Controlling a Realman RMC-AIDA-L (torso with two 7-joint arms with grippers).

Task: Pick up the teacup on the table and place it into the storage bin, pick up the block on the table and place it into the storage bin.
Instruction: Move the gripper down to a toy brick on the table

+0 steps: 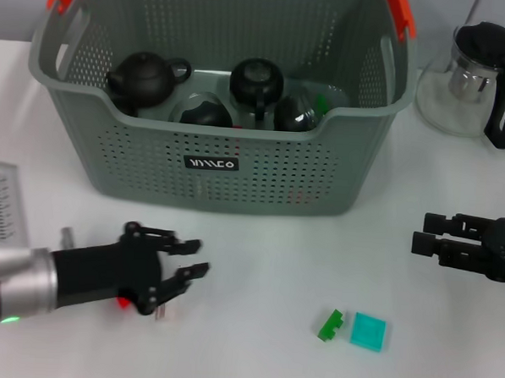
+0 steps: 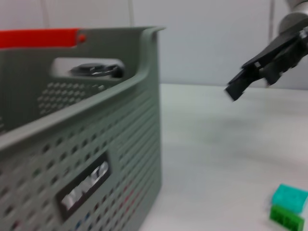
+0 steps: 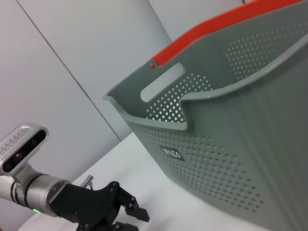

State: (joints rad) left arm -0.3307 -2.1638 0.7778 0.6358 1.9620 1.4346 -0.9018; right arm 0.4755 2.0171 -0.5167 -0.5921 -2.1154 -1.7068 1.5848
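While the storage bin sits on the tabletop holding dark teapots, left gripper fingers apart before it, right gripper fingers apart, green block near the tabletop's front.

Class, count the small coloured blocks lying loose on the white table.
3: a green block and a turquoise block right beside it, in front of the storage bin, nearer the right gripper. A red one is partly hidden under the left gripper.

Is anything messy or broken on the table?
Nothing looks broken or spilled. The teapots sit inside the storage bin, the blocks lie flat on the table, and the glass pot stands upright.
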